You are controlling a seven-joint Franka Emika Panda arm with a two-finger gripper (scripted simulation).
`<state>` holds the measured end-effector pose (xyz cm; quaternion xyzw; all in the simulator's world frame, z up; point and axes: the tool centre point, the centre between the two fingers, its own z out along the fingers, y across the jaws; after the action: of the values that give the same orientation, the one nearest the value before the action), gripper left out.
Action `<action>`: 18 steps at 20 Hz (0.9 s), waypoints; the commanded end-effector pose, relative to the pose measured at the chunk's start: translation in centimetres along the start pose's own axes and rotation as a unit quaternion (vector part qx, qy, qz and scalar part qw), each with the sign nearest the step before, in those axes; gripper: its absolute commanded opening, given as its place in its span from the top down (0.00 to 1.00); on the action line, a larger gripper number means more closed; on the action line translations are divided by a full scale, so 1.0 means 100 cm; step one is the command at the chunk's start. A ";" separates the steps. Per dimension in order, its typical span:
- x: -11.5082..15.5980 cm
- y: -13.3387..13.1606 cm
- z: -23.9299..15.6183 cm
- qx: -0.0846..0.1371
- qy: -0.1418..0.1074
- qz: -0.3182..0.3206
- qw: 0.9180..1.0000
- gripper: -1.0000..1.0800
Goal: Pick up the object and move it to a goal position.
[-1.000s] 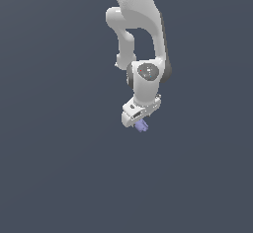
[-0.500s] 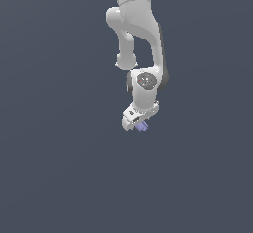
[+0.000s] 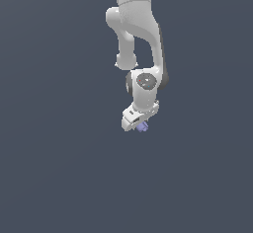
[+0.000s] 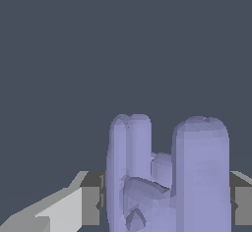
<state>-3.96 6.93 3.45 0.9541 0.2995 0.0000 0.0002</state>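
Observation:
The object point(image 3: 143, 127) is a tiny lavender-blue blocky piece, peeking out under the white gripper point(image 3: 138, 123) at the end of the arm, near the middle of the exterior view. In the wrist view the object point(image 4: 167, 177) fills the space between the two fingers point(image 4: 91, 204), which press on its sides. It shows two upright rounded lobes with a smaller stub between them. The gripper is shut on it and holds it on the ground.
A plain dark grey-blue surface point(image 3: 59, 177) fills the scene all around. The white arm point(image 3: 136, 34) rises from the gripper to the upper edge of the exterior view. No goal marker shows.
The gripper and the held object have shifted a little down in the exterior view. The arm's upper links have also swung that way. The gripper has only now closed on the object.

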 end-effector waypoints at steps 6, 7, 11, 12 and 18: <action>0.003 -0.001 -0.004 0.000 0.000 0.000 1.000 1.00; 0.004 -0.002 -0.007 0.000 0.000 0.000 1.000 1.00; 0.013 -0.006 -0.022 0.000 0.000 0.000 1.000 1.00; 0.016 -0.008 -0.027 0.000 0.000 0.000 1.000 1.00; 0.041 -0.019 -0.067 0.000 0.000 -0.001 1.000 1.00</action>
<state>-2.07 10.13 8.95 0.9540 0.2999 -0.0003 0.0000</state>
